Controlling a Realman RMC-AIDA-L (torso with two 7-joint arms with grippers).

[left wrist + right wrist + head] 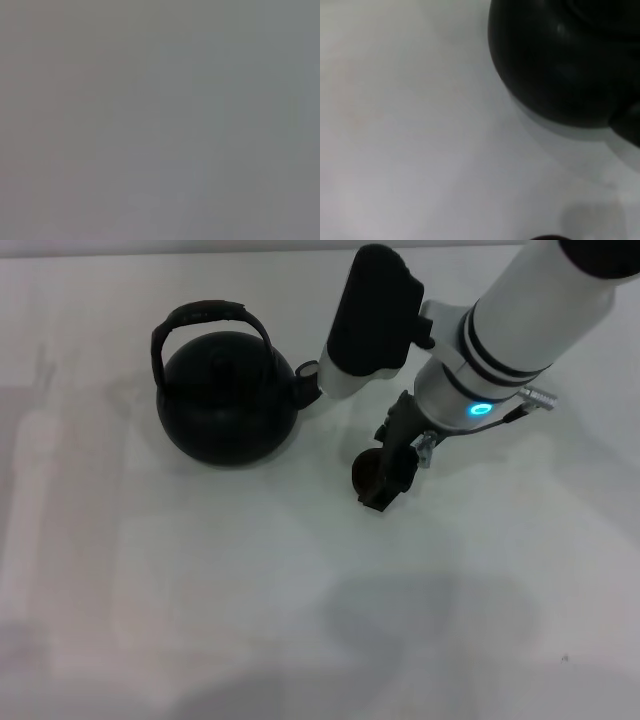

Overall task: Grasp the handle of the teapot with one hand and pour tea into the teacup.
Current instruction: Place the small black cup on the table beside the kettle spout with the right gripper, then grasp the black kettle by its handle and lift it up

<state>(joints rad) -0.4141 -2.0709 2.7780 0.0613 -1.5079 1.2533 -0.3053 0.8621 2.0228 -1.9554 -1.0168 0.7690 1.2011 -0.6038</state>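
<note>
Teapot (pixel 228 405) left of right tool (pixel 385 480), teacup (pixel 366 472) at fingertips

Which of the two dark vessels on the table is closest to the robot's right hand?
The teacup, the tiny low bowl right at the right hand. The big round teapot with the arched handle sits farther off, toward the robot's left.

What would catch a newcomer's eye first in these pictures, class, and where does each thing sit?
First the large round black teapot, upright on the white table at the robot's left, its arched handle free of any grip. Next the white right arm, reaching in from the far right, with its right gripper down at the tiny dark teacup just beside the teapot's spout. The left wrist view shows only blank grey.
</note>
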